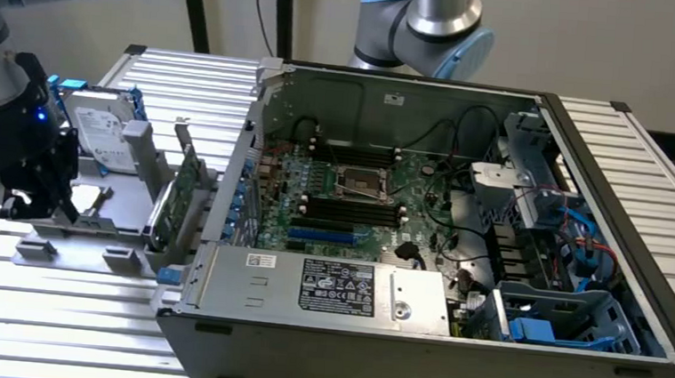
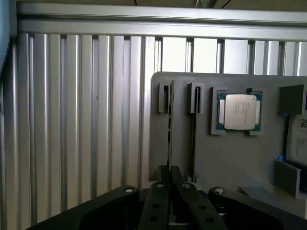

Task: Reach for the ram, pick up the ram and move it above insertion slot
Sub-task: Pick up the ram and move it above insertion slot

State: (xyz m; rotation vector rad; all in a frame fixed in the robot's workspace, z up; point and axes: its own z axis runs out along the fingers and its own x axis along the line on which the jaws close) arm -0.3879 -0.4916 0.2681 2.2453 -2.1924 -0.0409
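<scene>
Black two-finger gripper (image 2: pixel 169 171) seen closed onto near end of ram (image 2: pixel 169 125), a long thin circuit-board stick viewed edge-on. Ram seated upright in slot of flat grey holder plate (image 2: pixel 230 158). Reach judged done, lift not yet made. Black memory slots (image 1: pixel 348 209) on motherboard lie well apart, toward exterior view's right, and appear unfilled.

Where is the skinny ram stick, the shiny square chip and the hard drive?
ram (image 2: pixel 169 128), wrist view, on its thin edge, about halfway along.
square chip (image 2: pixel 239 111), wrist view, middle of its silver lid.
hard drive (image 1: pixel 99 132), exterior view, on its pale labelled face.
</scene>
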